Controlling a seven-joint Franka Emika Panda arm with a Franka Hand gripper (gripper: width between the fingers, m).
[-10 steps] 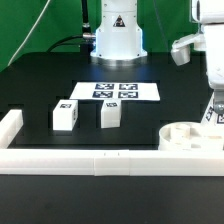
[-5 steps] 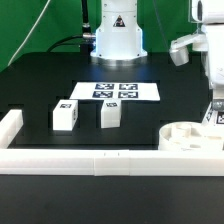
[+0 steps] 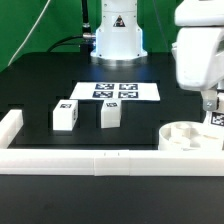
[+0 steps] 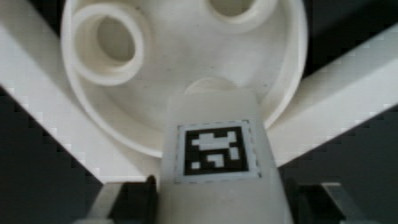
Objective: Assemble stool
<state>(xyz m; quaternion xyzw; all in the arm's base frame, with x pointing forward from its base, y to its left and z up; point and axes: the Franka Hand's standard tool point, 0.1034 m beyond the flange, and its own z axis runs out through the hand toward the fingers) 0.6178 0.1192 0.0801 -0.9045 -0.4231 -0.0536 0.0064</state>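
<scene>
**Auditor:** Well, pincer (image 4: 217, 200) status?
**Inspector:** Clenched on 1 tagged leg (image 4: 217, 150) above the seat (image 4: 178, 90) (exterior view's right). 2 spare legs (image 3: 65, 116) (image 3: 110, 113) lie on the bench (image 3: 40, 85), well apart from it.

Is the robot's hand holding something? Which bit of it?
Yes. The gripper holds one white leg by its upper end, a finger on each side, above the round seat.
</scene>
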